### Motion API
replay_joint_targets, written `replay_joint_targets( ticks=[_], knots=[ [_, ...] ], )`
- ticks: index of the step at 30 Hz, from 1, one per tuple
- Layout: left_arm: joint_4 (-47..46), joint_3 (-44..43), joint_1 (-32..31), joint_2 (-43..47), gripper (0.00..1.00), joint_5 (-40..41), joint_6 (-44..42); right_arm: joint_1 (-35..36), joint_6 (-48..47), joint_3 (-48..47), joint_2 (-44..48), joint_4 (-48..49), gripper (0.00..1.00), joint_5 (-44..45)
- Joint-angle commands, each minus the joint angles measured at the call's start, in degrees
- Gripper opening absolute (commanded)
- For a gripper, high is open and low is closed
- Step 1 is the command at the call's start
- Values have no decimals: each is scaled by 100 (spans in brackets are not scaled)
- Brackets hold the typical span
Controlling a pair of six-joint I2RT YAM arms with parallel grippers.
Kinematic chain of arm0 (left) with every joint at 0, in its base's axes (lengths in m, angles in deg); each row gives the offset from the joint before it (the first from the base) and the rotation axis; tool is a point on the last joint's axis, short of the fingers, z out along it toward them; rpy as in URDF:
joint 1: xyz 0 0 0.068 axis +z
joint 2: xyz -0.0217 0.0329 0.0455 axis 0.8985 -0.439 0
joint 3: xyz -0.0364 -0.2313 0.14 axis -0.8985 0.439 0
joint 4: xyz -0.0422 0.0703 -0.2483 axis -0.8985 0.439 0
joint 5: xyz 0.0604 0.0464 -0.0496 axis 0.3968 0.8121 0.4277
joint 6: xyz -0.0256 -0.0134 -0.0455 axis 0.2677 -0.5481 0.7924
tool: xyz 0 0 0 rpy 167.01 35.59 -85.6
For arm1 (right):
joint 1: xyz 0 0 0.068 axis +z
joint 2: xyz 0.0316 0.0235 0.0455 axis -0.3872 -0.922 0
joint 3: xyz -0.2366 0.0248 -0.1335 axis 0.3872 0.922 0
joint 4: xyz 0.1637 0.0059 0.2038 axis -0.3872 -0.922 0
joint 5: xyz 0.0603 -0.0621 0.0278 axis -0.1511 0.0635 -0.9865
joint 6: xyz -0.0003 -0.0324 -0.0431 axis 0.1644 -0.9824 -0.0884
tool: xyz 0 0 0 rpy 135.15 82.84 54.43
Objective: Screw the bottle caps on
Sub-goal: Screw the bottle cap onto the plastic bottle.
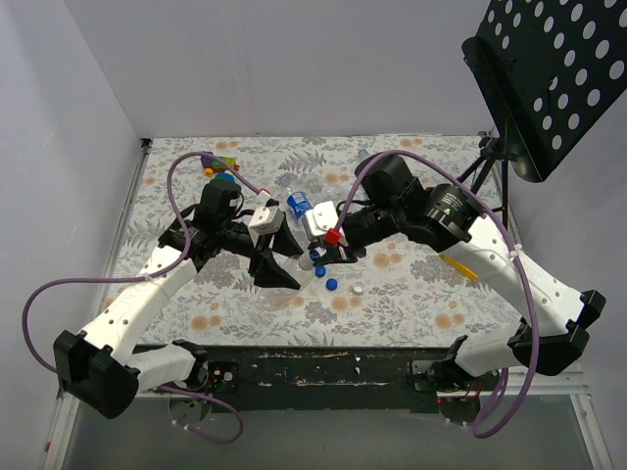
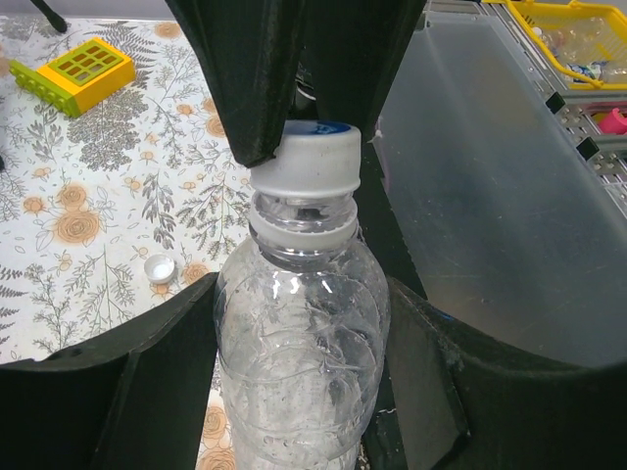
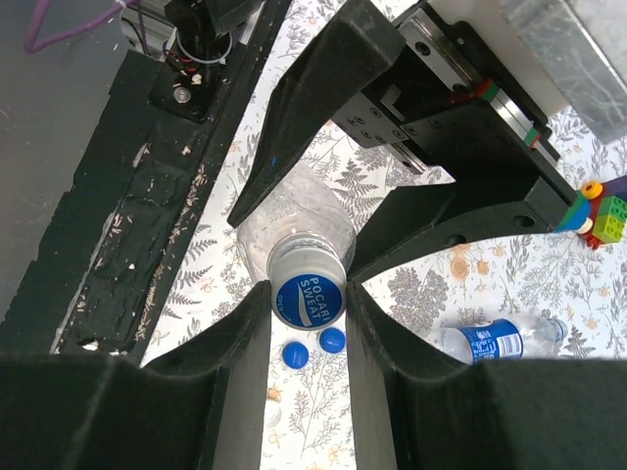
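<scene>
In the left wrist view a clear crinkled bottle (image 2: 299,362) sits between the two black fingers of my left gripper (image 2: 299,323), which is shut on its body. A white cap with a blue top (image 2: 306,162) sits on its neck. My right gripper (image 3: 308,304) is shut on that cap (image 3: 308,287), one finger on each side. From above, the left gripper (image 1: 279,269) and the right gripper (image 1: 315,257) meet at mid-table. Two loose blue caps (image 3: 295,354) (image 3: 332,340) and a white one (image 2: 159,268) lie on the cloth. A blue-labelled bottle (image 3: 495,340) lies on its side.
Toy blocks (image 1: 220,166) lie at the far left of the flowered cloth, and a yellow one (image 2: 78,73) shows in the left wrist view. A black perforated stand (image 1: 558,69) rises at the right. The dark table edge (image 3: 147,215) runs close by.
</scene>
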Motion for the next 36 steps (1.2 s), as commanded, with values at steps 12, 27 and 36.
replay_joint_targets(
  ticks=[12,27,36],
  knots=[
    [1564,-861,-231,-152,0,135,-1337,348,-772,-444,-385,-963,1,-271],
    [-412,-133,-345,945,0,1172,33,463,860,-101,-456,-147,1,441],
    [-1062,131,-591,1323,0,2067,288,463,3128,-487,-728,57,1,1231]
  ],
)
